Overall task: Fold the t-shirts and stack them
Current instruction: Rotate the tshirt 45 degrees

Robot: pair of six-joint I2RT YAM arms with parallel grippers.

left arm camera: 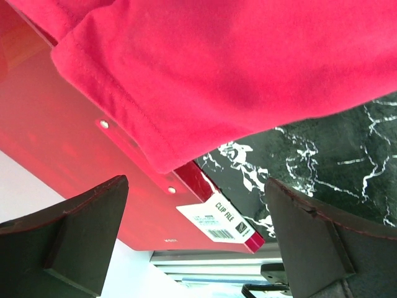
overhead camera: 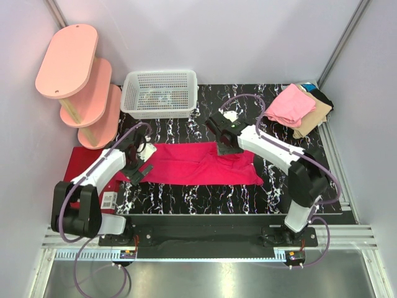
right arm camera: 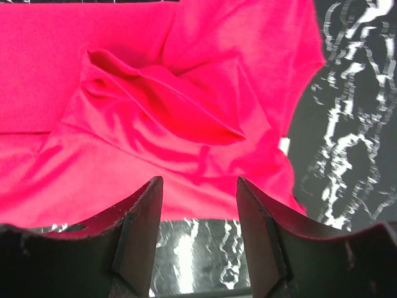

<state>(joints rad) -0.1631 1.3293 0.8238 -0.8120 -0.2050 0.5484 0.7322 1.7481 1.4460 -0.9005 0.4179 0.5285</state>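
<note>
Left hand and right hand are standing spread, empty. The right is hanging over the rumpled fold of the shirt; closing there is risking pinching extra layers.

Spread t-shirt lies across the middle of the worktop, its left end over a red clip file. Basket behind it. Tiered shelf at back left. Folded t-shirts stacked in back right corner. Left pincer above shirt's left end, right pincer above its right half.
</note>
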